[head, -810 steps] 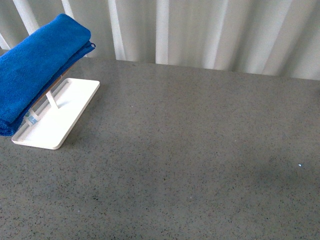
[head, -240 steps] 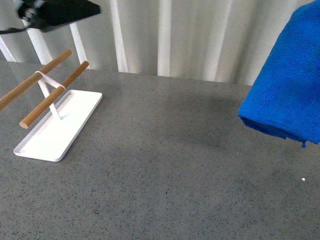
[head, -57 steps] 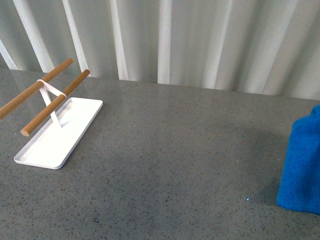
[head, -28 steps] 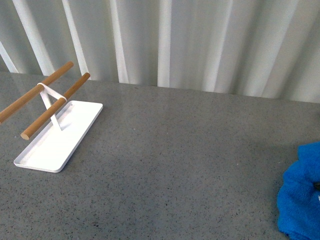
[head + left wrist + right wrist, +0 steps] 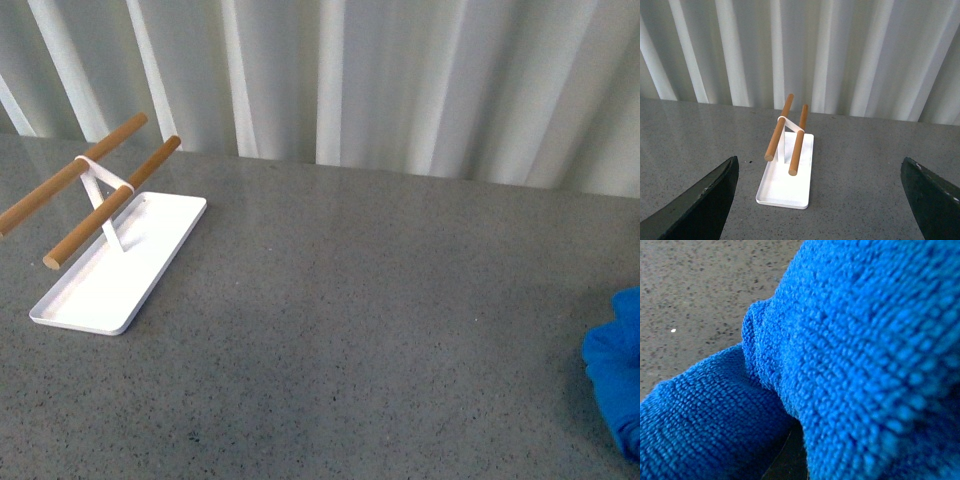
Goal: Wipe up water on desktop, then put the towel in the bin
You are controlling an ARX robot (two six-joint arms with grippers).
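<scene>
Watching the towel (image 5: 615,385) sitting further right than half a second ago, bunching at the far right of the desktop (image 5: 350,330), well apart from the white tray (image 5: 90,290). Risking a poor wipe: pressing down only a crumpled patch, with no water showing to aim at. Reading no long axis or heading, being bunched and cropped. Holding the left gripper (image 5: 818,161) wide and empty; not telling the right gripper's state, cloth hiding it.

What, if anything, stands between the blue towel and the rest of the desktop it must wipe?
Nothing visible does. The towel shows at the front view's right edge, with bare desktop right beside it. The white tray with its wooden-bar rack stands far off to the left.
</scene>
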